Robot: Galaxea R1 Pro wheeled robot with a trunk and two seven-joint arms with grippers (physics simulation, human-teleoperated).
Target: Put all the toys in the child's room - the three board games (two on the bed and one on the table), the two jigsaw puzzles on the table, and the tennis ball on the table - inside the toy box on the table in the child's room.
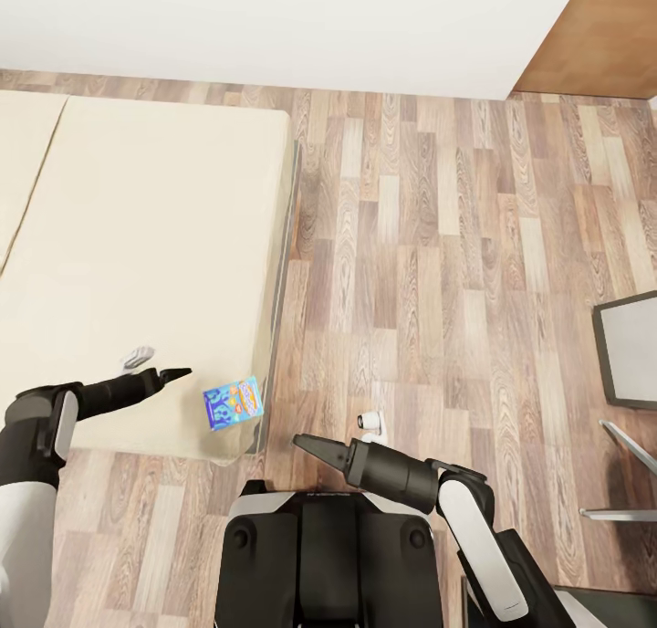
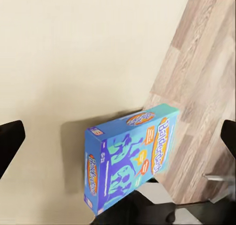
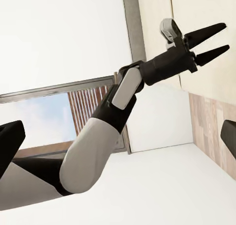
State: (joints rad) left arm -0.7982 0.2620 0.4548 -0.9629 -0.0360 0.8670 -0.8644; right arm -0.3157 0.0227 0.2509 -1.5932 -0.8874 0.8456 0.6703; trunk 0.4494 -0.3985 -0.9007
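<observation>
A small blue board game (image 1: 233, 403) with orange-yellow print rests on the beige bed (image 1: 137, 245), at its near right corner by the mattress edge. My left gripper (image 1: 180, 372) hovers over the bed just left of the box, a short gap away, and points toward it. It is open. In the left wrist view the blue board game (image 2: 130, 158) sits centred between the widely spread fingers (image 2: 10, 141). My right gripper (image 1: 306, 444) hangs over the floor to the right of the bed corner, open and holding nothing. The right wrist view looks across at the left gripper (image 3: 212, 41).
Wood-plank floor (image 1: 438, 263) stretches to the right of the bed. A white wall (image 1: 274, 26) runs along the far side, with a brown wooden panel (image 1: 602, 35) at its right end. A grey flat panel (image 1: 630, 350) and thin metal legs (image 1: 630, 482) stand at the right edge.
</observation>
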